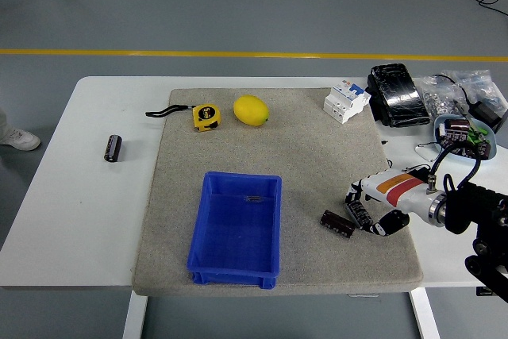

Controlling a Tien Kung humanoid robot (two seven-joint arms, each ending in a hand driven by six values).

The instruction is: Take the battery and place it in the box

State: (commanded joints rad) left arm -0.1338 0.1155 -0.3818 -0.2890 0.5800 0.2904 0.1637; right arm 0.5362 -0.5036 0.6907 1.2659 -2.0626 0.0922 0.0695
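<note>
My right robot hand closes its fingers around a black cylindrical battery on the grey felt mat covering the white counter. A second black battery lies just left of it. The blue plastic box sits further left on the mat. Beyond the counter, a grey floor carries a yellow line.

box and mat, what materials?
Box: looks like moulded plastic, uniform blue with a slight sheen, rigid rim and ribbed base edge. Mat: likely felt or low-pile fabric, matte grey-beige with a fuzzy, speckled texture and soft edges.
</note>
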